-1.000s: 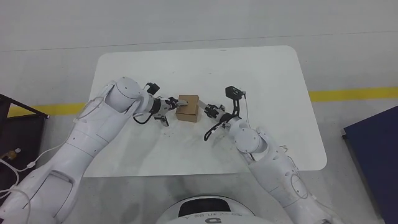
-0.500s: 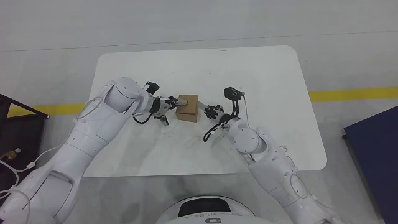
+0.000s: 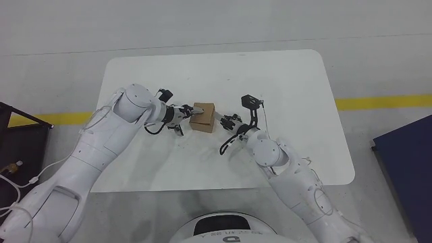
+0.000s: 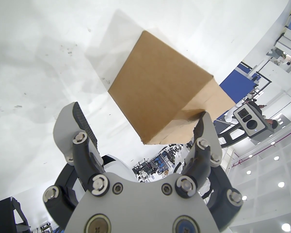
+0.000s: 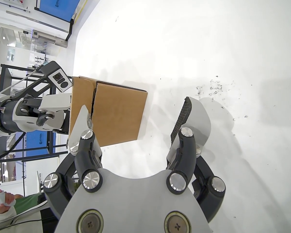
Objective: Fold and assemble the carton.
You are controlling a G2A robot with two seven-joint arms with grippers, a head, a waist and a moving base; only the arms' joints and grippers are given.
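While your two arms flank it, the carton point(image 3: 203, 117) sits near the middle of the white worktop point(image 3: 283, 88), squared up into a small box of plain brown cardboard. Your left gripper point(image 3: 185, 116) is at its left side, jaws spread wide and gripping nothing. In the left wrist view one fingertip point(image 4: 201, 127) touches a corner of the carton point(image 4: 160, 86) while the other stands clear. Over on the right, your right gripper point(image 3: 229, 123) hangs just beside the box, also wide open and empty. From that wrist, look past the right gripper point(image 5: 135, 105): the carton point(image 5: 116, 115) shows a dark slit where two panels meet, one round-cornered, not quite flush.
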